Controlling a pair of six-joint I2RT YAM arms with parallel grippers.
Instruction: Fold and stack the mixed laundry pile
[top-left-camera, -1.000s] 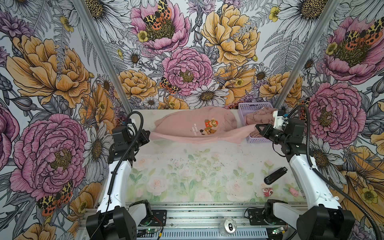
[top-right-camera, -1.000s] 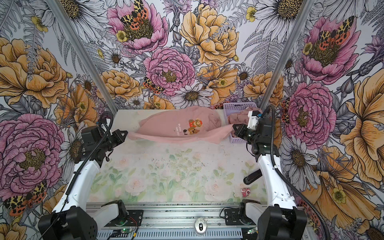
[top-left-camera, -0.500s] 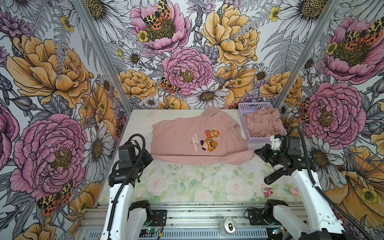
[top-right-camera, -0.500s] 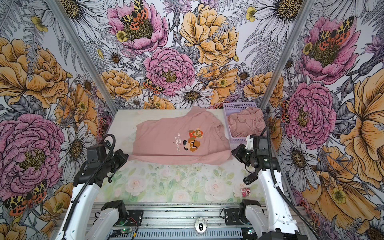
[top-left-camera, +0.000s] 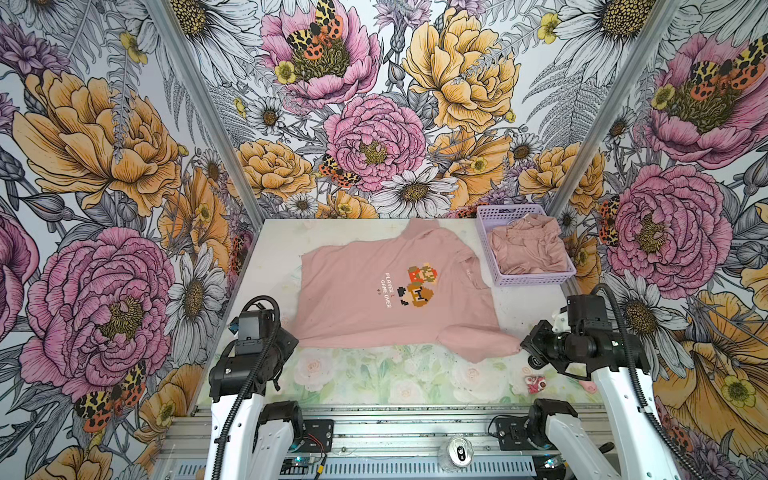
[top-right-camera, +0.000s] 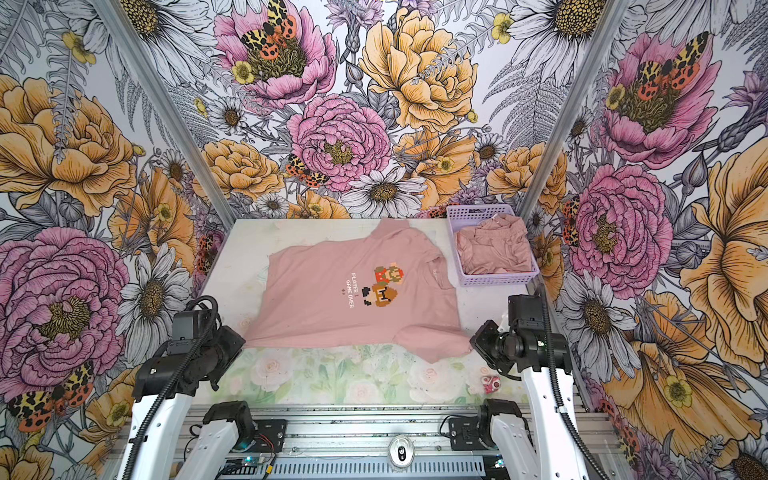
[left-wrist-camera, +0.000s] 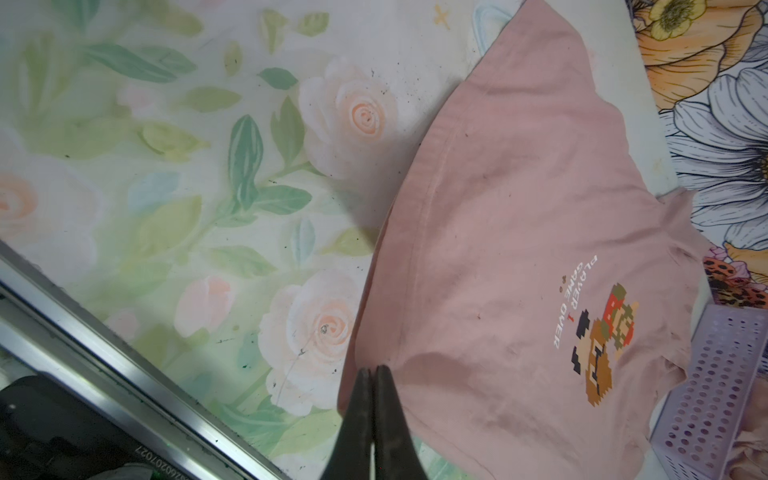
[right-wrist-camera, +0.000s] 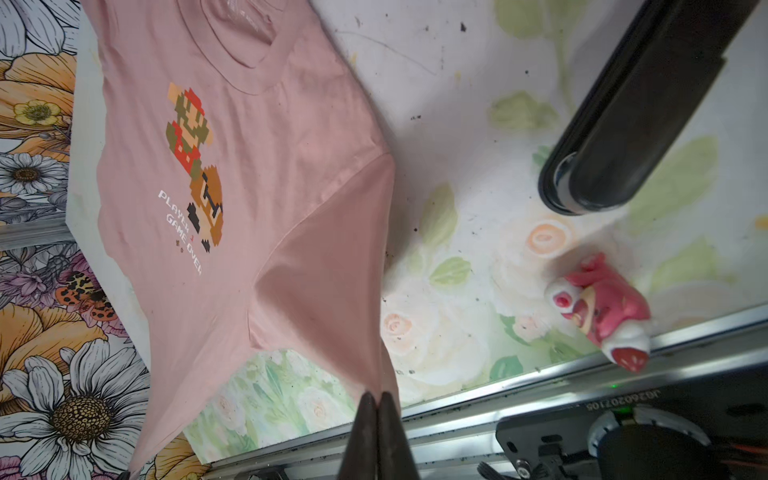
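T-shirt (top-left-camera: 365, 307) flat on table (top-left-camera: 374, 374), print up, long axis left–right, collar right; left hand (left-wrist-camera: 370, 374) pinches near-left hem corner, right hand (right-wrist-camera: 377, 397) pinches near sleeve tip. Cloth lies far of both; fold goes away, I'd judge.

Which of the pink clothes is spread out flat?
The T-shirt with the pixel game figure, spread on the table. The other pink clothes lie crumpled in the purple basket.

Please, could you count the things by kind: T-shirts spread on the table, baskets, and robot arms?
T-shirt: 1
Basket: 1
Robot arms: 2, the left arm and the right arm
Total: 4
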